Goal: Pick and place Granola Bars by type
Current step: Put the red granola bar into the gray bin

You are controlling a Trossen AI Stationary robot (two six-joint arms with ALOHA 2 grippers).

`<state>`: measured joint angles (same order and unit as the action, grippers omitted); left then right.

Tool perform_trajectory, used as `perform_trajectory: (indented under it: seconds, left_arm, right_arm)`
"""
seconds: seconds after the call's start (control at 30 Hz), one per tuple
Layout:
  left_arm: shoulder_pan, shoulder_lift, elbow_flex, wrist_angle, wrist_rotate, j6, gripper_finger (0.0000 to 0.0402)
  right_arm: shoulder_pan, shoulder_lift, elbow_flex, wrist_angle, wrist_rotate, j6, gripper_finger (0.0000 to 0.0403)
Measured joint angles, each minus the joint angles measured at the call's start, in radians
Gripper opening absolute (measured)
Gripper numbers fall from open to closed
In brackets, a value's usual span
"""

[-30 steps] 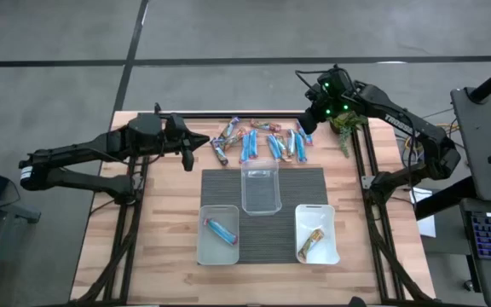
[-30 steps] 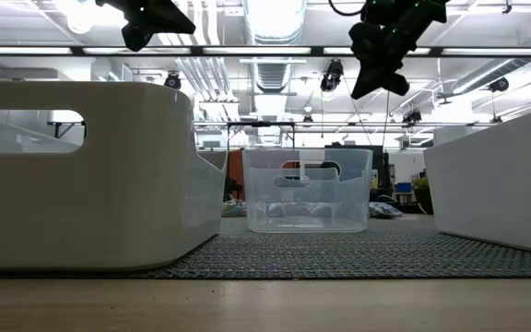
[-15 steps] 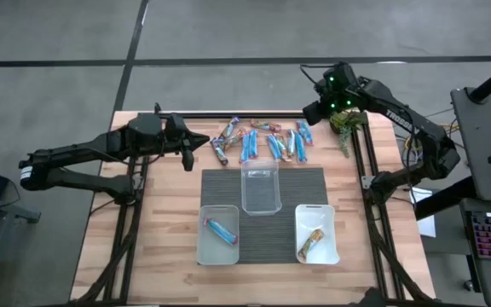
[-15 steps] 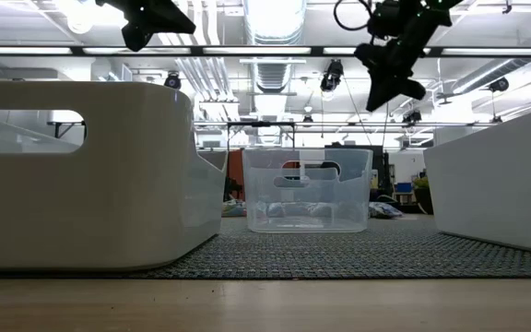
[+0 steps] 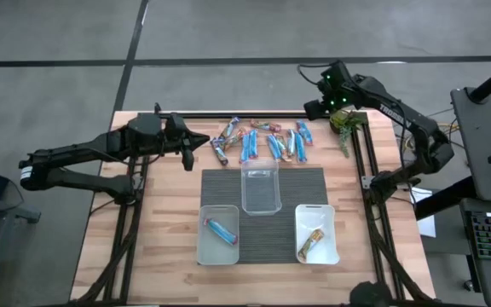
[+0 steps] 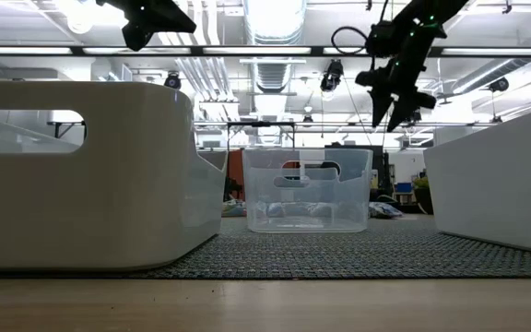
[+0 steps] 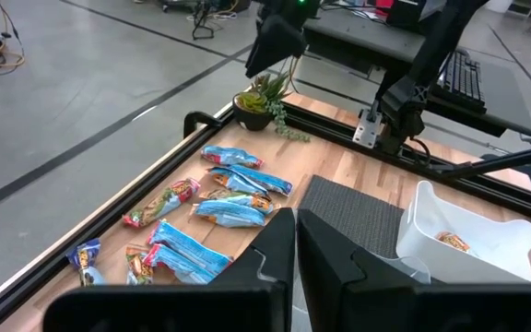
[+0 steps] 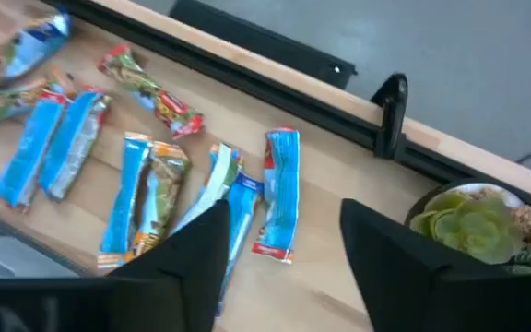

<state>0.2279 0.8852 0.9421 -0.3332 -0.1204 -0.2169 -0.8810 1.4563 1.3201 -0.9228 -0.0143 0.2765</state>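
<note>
From the high view I judged I was at the start of another pick: the right end effector [image 5: 312, 108] hung empty above the far edge of the desk [image 5: 160, 213], just beyond the Granola Bars [image 5: 258, 141], which lay in a loose row behind the clear tub [image 5: 261, 188]. Next I would need to descend onto a single bar. The low view partly hid the bars but showed both arms high above the tubs. My left wrist view showed the left end effector [image 7: 295, 242] closed, bars ahead. Only the right wrist view showed its fingers [image 8: 192, 242] parted over a blue bar [image 8: 281, 189].
</note>
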Motion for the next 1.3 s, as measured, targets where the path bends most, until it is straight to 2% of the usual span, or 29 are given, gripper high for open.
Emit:
perform_trajectory:
  seconds: [0.2,0.43,0.77,1.3]
  left_arm:
    - [0.0,0.0,0.0,0.0,0.0,-0.019,0.0]
    - [0.0,0.0,0.0,0.0,0.0,-0.021,0.0]
    - [0.0,0.0,0.0,0.003,0.0,-0.027,0.0]
    - [0.0,0.0,0.0,0.003,-0.001,-0.045,0.0]
  right_arm:
    - [0.002,0.039,0.0,-0.007,-0.008,-0.029,0.0252]
    - [0.001,0.043,0.0,-0.01,-0.008,-0.07,0.0274]
    - [0.004,0.057,0.0,-0.024,-0.014,-0.095,0.0263]
    - [0.003,0.27,0.015,-0.01,-0.038,-0.093,0.0253]
